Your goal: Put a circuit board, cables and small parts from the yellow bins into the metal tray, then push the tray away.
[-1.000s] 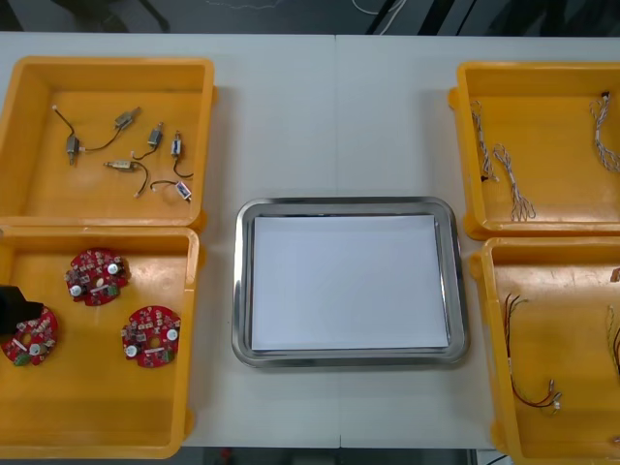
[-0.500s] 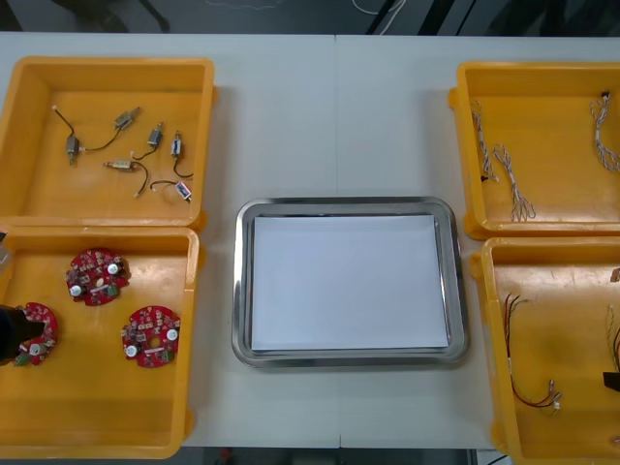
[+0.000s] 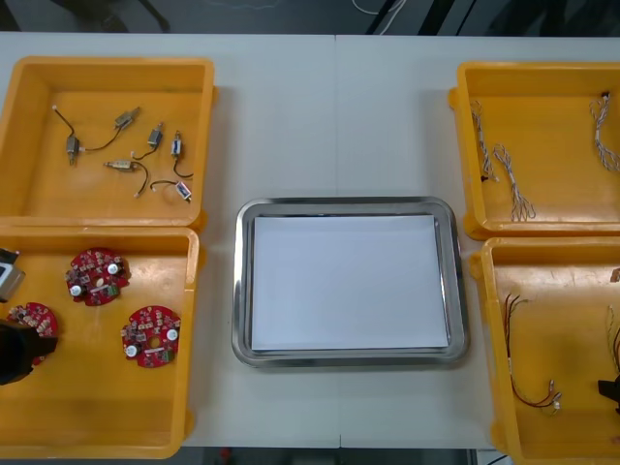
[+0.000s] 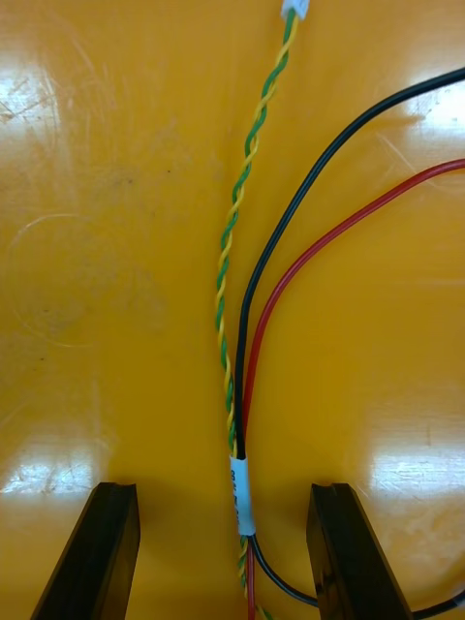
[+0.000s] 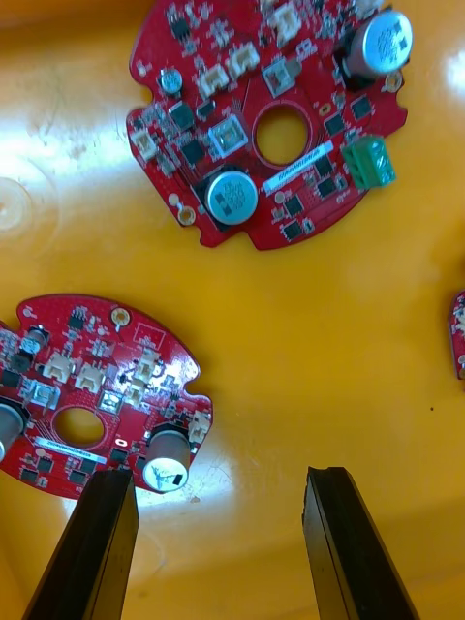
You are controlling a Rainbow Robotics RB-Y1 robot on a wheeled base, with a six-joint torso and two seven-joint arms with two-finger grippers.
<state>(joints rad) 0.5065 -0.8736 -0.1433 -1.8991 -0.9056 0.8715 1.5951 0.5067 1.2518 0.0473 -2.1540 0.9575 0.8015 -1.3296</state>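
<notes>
There are four yellow bins, two on each side of the table point(image 3: 329, 97). The metal tray point(image 3: 344, 205) sits between them, white inside, with nothing in it.

The near left bin point(image 3: 97, 426) holds three round red circuit boards. One point(image 3: 97, 276) lies near the far wall, one point(image 3: 150, 336) lies more to the middle, and one point(image 3: 32, 318) is half under my left gripper point(image 3: 15, 356). In my left wrist view, my left gripper point(image 5: 218, 475) has its fingers apart over bare bin floor. One board point(image 5: 92, 397) lies just beside one finger. A second board point(image 5: 271, 126) lies farther out.

The far left bin point(image 3: 107, 68) holds about six small metal parts point(image 3: 121, 165) with thin dark wires. The far right bin point(image 3: 542, 73) holds three pale twisted cables point(image 3: 513, 179) that I can count.

My right gripper point(image 3: 610, 392) is low in the near right bin point(image 3: 542, 247). Its fingers point(image 4: 102, 542) are apart, one on each side of a cable bunch. I count three strands: a green and yellow twisted cable point(image 4: 232, 281), a black cable point(image 4: 291, 223) and a red cable point(image 4: 320, 242). A white sleeve point(image 4: 242, 494) ties them together between my fingers. The bunch runs long the same way my fingers point. Farther out, the black and red strands bend off to one side.
</notes>
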